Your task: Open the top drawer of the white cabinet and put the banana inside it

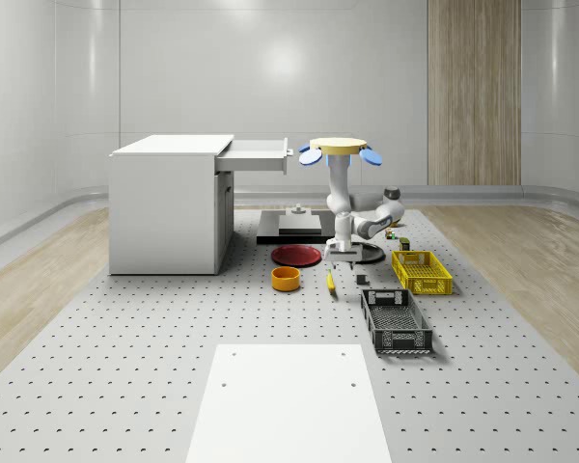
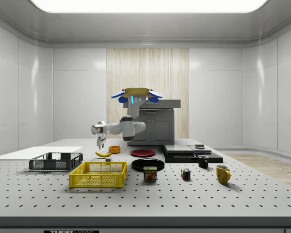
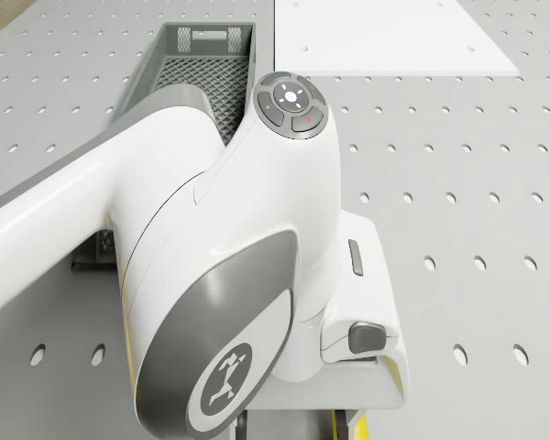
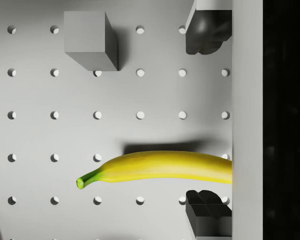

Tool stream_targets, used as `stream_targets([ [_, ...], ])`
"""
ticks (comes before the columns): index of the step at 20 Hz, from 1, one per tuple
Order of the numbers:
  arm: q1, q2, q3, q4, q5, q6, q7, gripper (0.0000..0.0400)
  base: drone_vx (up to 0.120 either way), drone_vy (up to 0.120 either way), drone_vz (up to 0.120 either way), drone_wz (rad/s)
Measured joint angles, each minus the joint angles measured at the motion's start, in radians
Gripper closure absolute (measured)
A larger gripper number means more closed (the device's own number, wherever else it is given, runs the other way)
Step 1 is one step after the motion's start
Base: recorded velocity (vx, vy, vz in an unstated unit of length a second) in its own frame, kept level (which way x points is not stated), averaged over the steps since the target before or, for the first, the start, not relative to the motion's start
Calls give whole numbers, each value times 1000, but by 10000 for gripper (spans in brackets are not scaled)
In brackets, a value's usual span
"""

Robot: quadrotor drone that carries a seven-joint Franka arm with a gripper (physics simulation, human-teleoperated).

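the top drawer (image 1: 258, 154) of the white cabinet (image 1: 169, 204) stands pulled out toward the whole-scene view's right. the drone (image 1: 340, 149) hovers just beside the open drawer's front, above the worktop (image 1: 125, 367), with its arm bent down in front of it. the pincer (image 4: 208, 120) hangs low over the banana (image 4: 162, 166), which lies flat on the perforated worktop. in the wrist view the two dark fingertips (image 4: 206, 31) stand wide apart, one on each side of the fruit, touching nothing. a small grey block (image 4: 90, 40) sits near the banana's stem end. in the whole-scene view the banana (image 1: 330, 281) lies between the orange bowl (image 1: 286, 279) and the yellow basket (image 1: 421, 271), with the red plate (image 1: 297, 255) just behind and the dark crate (image 1: 396, 321) nearer the camera.
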Motion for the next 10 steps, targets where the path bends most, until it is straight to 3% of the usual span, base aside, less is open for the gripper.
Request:
stream_targets([
  [10,7,-1,0,0,0,1,-7,0,0,0,0,0],
])
